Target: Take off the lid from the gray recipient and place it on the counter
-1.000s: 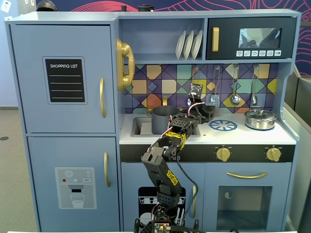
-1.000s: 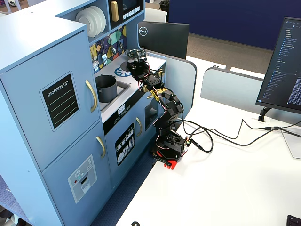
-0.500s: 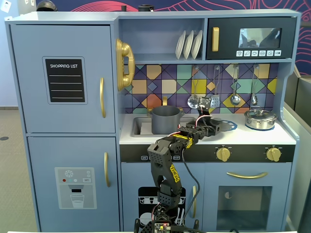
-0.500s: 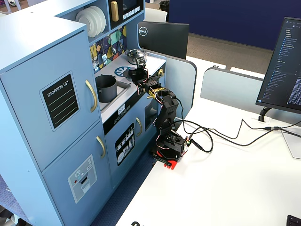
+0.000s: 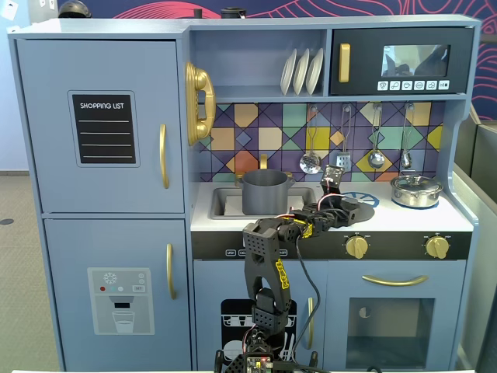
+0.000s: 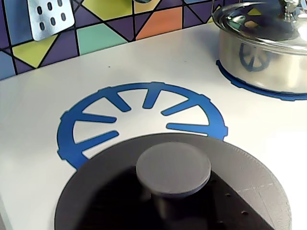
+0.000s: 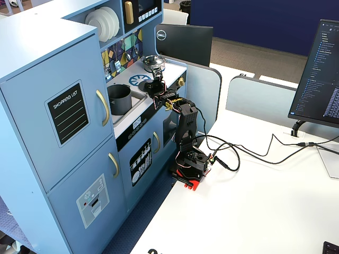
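**Dark-gray lid held over the burner ring, pot open in the sink**

While the arm reaches across the toy kitchen's pale surface (image 5: 233, 220), the end effector (image 5: 345, 203) sits over the printed blue burner ring (image 6: 96, 124) between the sink cutout and the silver pot (image 5: 416, 191). The wrist view looks down on the lid (image 6: 230, 191), a matte dark-gray disc whose round central knob (image 6: 173, 168) fills the lower middle of the frame; the lid's far edge overlaps the near part of the burner ring. Whether the lid rests on the surface or hangs just above it cannot be told. The fingers themselves are only partly visible in the wrist view, and in both fixed views they are too small to read, so the end effector's state cannot be told.

The gray recipient (image 5: 266, 191) stands upright in the sink cutout, to the left of the end effector in a fixed view, with its top open. The silver pot with its glass lid sits on the right burner, well apart from the dark-gray lid.
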